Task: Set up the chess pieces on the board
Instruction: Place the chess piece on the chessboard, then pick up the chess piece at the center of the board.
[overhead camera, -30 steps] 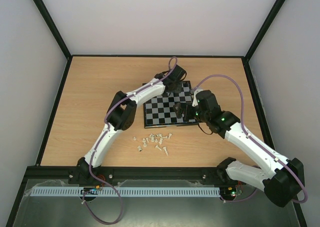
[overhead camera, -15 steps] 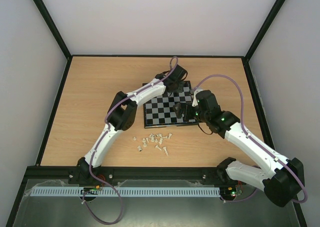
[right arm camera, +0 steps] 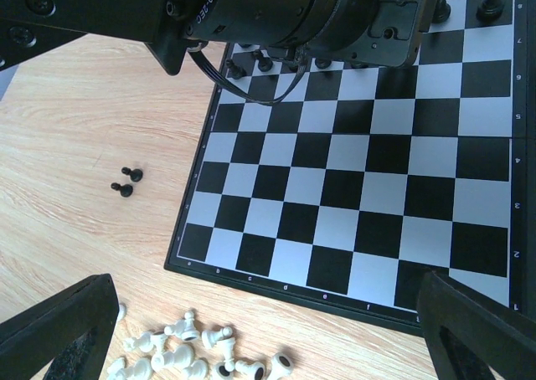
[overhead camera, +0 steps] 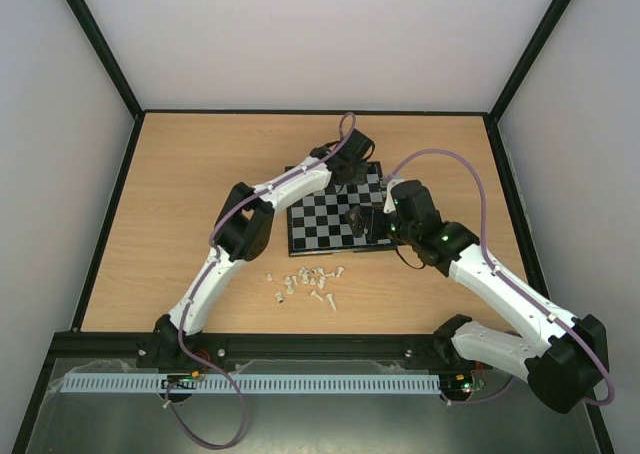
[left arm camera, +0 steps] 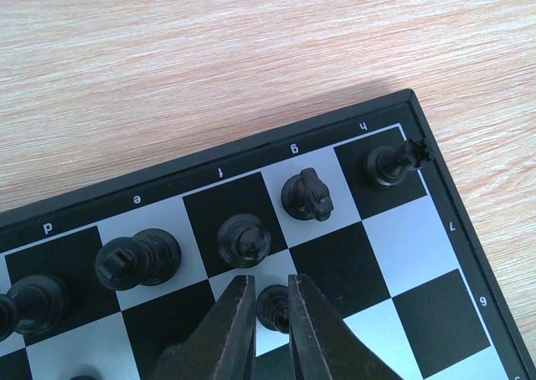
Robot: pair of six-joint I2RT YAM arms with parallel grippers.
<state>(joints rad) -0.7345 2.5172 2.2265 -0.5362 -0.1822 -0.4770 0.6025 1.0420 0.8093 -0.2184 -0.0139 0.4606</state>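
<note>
Left claw (left arm camera: pixel 270 283) is down at the far corner of the board (left arm camera: pixel 394 254), fingers narrow with a black pawn (left arm camera: pixel 272 306) between them, right by the back-row black pieces (left arm camera: pixel 308 194). Can't tell if it's actually pinching it. Right claw (right arm camera: pixel 268 334) hangs wide open over the board's near edge, with the white pieces (right arm camera: pixel 193 351) piled loose on the bench (right arm camera: pixel 75 104) nearby.
</note>
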